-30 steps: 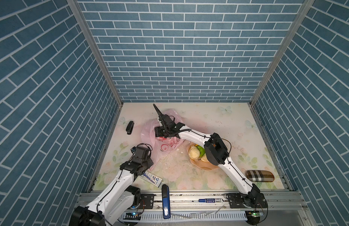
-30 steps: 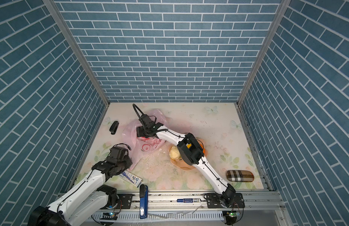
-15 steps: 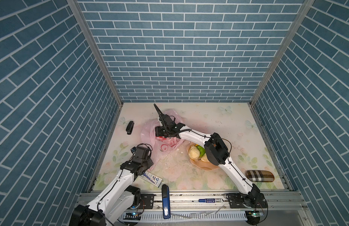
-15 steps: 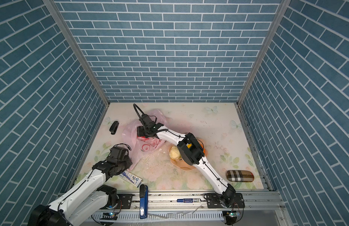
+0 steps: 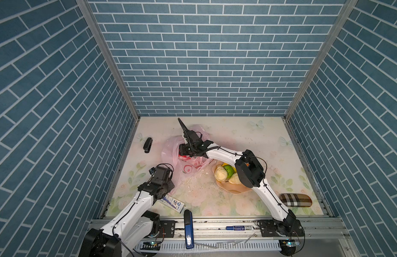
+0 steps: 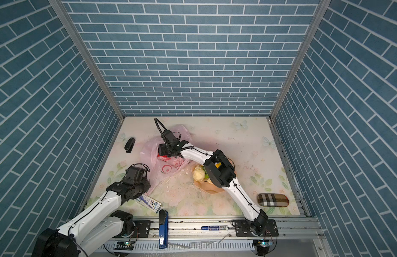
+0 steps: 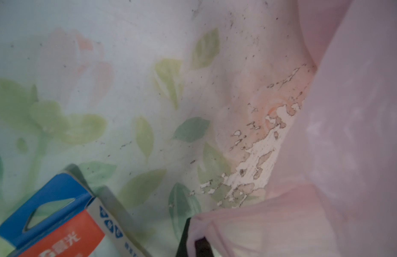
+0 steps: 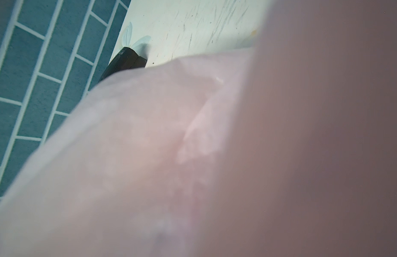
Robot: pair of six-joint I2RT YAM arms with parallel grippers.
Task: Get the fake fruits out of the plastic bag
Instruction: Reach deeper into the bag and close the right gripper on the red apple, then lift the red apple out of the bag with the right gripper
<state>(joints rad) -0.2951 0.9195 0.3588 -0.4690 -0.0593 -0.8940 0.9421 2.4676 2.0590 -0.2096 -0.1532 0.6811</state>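
Several fake fruits (image 5: 220,174) lie on the plate (image 5: 236,191); a red fruit (image 5: 184,157) shows inside the plastic bag (image 5: 169,151). Left gripper (image 7: 193,244) pinches its film; right gripper (image 5: 184,152), buried inside, opening untellable, most likely holds the red fruit.

Even light, blurry wrist views

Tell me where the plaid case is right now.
In both top views the plaid case lies near the front right corner of the table, to the right of the peach plate.
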